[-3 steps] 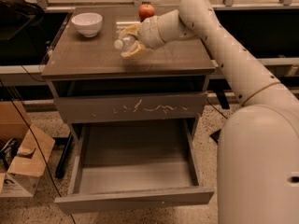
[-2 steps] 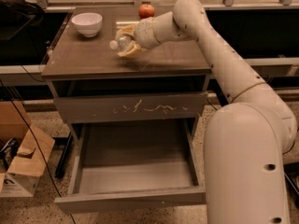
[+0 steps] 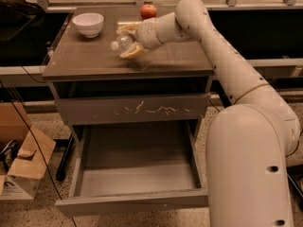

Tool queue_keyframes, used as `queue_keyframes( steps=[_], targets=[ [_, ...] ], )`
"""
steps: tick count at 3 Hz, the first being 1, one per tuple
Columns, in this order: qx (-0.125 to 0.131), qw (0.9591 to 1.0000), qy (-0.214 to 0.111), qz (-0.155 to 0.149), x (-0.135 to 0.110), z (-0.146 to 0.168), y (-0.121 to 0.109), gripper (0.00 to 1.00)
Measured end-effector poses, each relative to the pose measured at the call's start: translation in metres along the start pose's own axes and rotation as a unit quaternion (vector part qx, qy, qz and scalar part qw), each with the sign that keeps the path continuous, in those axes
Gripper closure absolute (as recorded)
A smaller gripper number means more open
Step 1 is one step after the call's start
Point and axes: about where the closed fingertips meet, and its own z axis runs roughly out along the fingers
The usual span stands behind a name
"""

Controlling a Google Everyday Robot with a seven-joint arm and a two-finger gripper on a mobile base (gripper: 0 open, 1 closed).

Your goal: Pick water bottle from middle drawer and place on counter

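**Operator:** Leftward a touch since a second ago: my tool [image 3: 126, 41] has carried the bottle [image 3: 119, 43] toward the bowl [image 3: 88, 23].

**Spotter:** Grip?

**Operator:** Fingers opening around its body, with the bottle lying sideways on the desk [image 3: 80, 60], clear of the apple [image 3: 148, 11]. With the drawer [image 3: 137, 164] open below, I judge only backing away remains.
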Motion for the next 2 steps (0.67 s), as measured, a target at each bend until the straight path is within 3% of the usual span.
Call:
queue_keyframes(
  steps=[1,2],
  targets=[
    [0.000,1.0000,0.000,0.000,0.0000,0.0000,0.0000,0.00],
    [0.000,1.0000,0.000,0.000,0.0000,0.0000,0.0000,0.00]
  ],
)
